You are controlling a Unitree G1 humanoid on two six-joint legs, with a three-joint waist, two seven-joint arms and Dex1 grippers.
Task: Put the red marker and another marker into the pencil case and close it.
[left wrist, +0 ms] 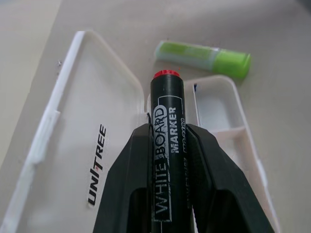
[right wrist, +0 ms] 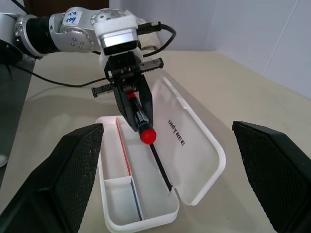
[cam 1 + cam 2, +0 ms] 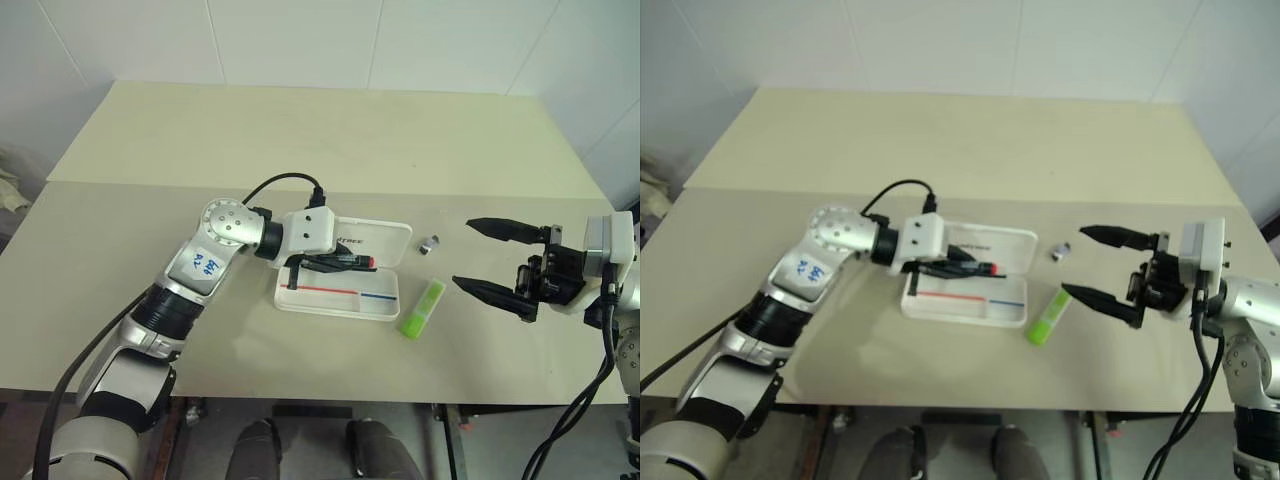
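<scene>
One green highlighter (image 3: 423,309), one open pencil case (image 3: 340,303), left jaws around one red marker (image 3: 350,261), right jaws apart.

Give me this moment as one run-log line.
left gripper: shut on red marker, above open pencil case | right gripper: open, empty | green highlighter: on table beside case

A pale beige table (image 3: 300,140) is set against white tiled walls (image 3: 300,40); a seam is seen across its top.
</scene>
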